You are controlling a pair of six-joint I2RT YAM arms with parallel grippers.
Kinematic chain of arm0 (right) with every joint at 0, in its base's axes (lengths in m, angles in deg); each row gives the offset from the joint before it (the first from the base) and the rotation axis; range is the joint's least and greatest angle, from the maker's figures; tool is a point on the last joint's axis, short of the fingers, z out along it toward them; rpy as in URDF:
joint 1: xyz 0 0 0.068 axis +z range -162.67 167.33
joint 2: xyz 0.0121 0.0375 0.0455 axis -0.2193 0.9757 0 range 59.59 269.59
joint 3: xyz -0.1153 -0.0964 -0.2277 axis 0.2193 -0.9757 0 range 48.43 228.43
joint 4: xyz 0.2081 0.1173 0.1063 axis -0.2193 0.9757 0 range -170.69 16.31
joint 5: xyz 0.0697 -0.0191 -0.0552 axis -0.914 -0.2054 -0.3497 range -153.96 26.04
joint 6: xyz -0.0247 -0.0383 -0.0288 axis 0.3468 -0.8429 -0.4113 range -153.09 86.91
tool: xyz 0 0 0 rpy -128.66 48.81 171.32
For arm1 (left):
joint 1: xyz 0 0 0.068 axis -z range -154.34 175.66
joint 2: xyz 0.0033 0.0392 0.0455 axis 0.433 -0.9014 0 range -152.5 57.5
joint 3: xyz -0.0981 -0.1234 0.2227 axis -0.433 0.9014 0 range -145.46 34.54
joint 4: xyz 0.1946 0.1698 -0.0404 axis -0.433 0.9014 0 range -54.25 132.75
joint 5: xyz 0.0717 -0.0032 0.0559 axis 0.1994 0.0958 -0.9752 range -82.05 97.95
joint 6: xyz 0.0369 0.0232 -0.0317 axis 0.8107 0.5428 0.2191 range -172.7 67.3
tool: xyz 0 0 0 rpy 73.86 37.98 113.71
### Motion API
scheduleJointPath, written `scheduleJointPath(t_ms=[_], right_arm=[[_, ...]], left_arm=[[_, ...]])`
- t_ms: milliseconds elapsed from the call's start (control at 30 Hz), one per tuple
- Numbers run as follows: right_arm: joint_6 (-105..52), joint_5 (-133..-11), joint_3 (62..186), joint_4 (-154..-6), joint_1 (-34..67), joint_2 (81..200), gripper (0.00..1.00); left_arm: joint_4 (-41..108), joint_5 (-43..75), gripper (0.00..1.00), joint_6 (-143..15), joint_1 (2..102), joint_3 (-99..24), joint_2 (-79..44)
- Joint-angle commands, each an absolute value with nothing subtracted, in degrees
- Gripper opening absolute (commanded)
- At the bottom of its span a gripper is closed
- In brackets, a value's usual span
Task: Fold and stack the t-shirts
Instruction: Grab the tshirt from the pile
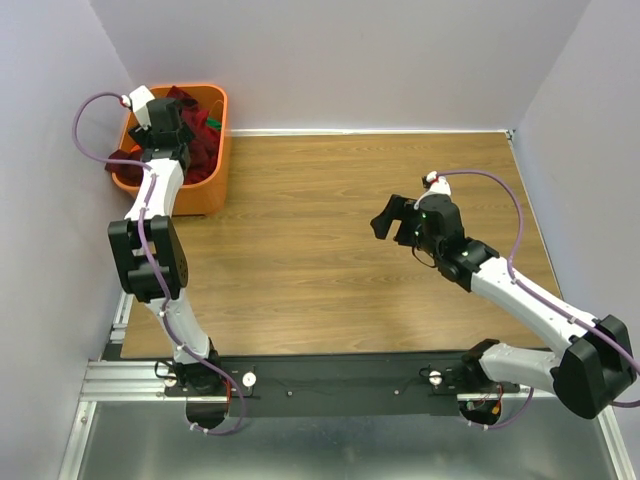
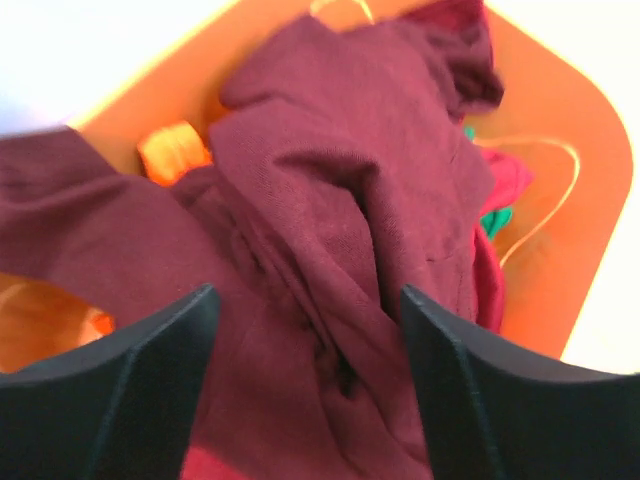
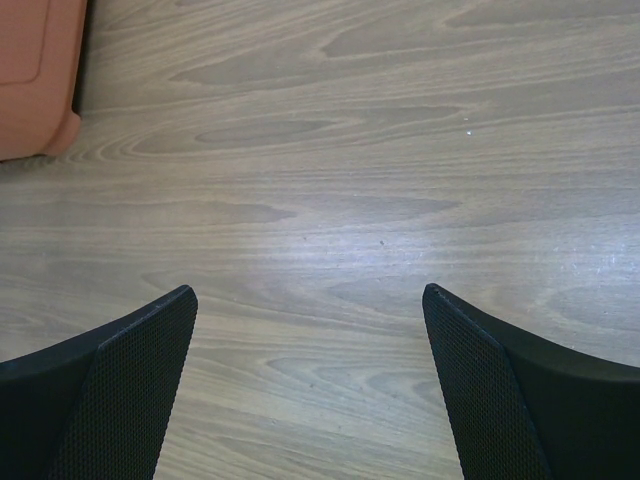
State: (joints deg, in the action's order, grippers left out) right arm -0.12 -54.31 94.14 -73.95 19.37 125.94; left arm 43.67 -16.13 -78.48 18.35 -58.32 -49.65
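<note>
Right fingers: spread wide with nothing between them, hanging over bare wood at the right-middle of the bench; the inner faces show a fine mesh texture.
Right arm: white links with black joints, reaching from the near right corner toward the middle; a purple cable loops from its wrist.
Mounting rail: a black bar along the near edge, carrying both arm bases.
Bench: wood grain, bare under the right arm; a corner of the orange basket shows at the upper left of the right wrist view, well apart from those fingers.
Left arm: stretched from the near left corner to the far left, its wrist over the basket.
Left fingers: spread wide, gripping nothing, poised above the heap of cloth; whether the tips touch it cannot be told.
Orange basket: stands at the far left corner of the bench, close to the left wall.
T-shirts: in the basket, with part of a maroon one hanging over its left rim, crumpled in a heap and unfolded. Dark maroon cloth lies on top in thick folds, straight between the left fingers.
Other colours: a green scrap and a brighter red fold peek out at the right of the heap, just beside the basket wall.
</note>
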Motion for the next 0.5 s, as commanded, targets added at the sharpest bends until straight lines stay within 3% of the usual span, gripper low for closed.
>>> scheduleJointPath(t_ms=[0, 67, 100, 133, 167, 200, 267, 467], right_arm=[[-0.40, -55.70, 95.62, -73.31, 19.41, 126.56, 1.00], [-0.22, -55.78, 95.71, -73.31, 19.41, 126.82, 1.00], [-0.13, -56.04, 95.80, -73.31, 19.50, 126.91, 1.00], [-0.22, -56.05, 95.71, -73.40, 19.41, 127.00, 1.00], [0.04, -56.31, 95.71, -73.40, 19.41, 127.00, 1.00], [0.13, -56.57, 95.71, -73.40, 19.41, 127.00, 1.00], [0.22, -56.57, 95.62, -73.49, 19.41, 126.83, 1.00], [0.31, -57.19, 95.71, -73.75, 19.41, 126.21, 1.00]], left_arm=[[44.71, -9.91, 0.67, -80.20, 17.40, -60.03, -50.95], [44.45, -9.11, 0.60, -80.29, 17.14, -59.77, -51.21], [44.54, -8.23, 0.51, -80.30, 16.96, -59.94, -51.22], [44.54, -7.79, 0.34, -80.47, 16.87, -59.86, -51.22], [44.63, -7.00, 0.28, -80.56, 16.78, -59.86, -51.13], [44.80, -6.73, 0.15, -80.65, 16.70, -59.94, -50.87], [44.71, -5.86, 0.03, -80.73, 16.61, -59.86, -49.55], [44.80, -2.61, 0.00, -80.30, 16.69, -61.26, -43.23]])
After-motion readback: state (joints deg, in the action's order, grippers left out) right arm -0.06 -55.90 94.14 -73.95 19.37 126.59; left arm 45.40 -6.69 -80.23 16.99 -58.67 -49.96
